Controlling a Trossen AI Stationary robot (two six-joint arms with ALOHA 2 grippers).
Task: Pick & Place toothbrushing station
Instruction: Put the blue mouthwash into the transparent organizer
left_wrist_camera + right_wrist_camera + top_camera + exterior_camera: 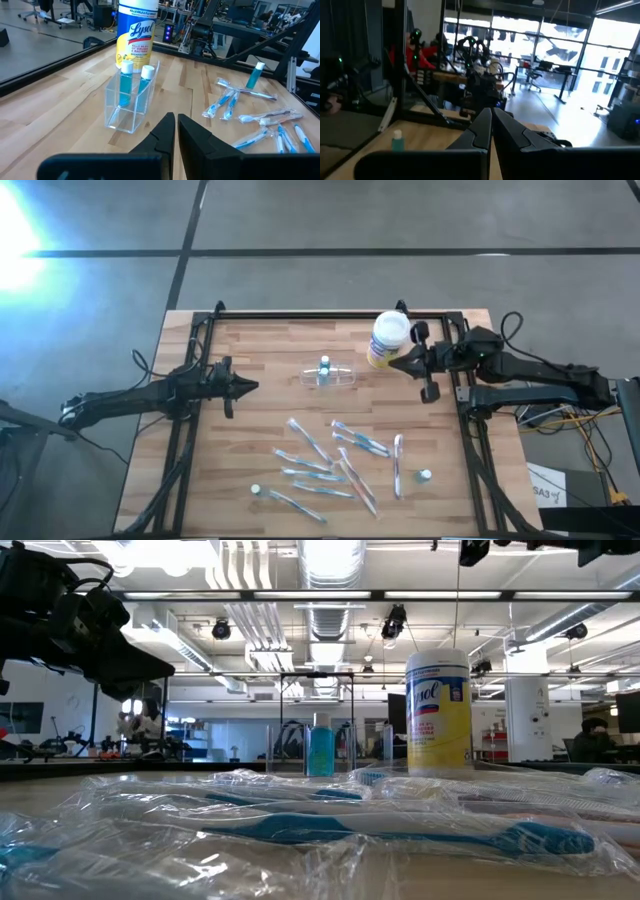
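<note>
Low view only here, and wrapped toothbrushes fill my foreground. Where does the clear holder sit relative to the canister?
Observer: From above, the holder stands apart from the canister, toward the left arm's side and slightly nearer the toothbrushes.
Operator: Anything in it?
Observer: Two white-capped blue tubes, standing upright.
Operator: Is either arm holding something?
Observer: No. The right jaws are shut and empty, close by the canister. The left jaws are also shut and point at the holder from a distance.
</note>
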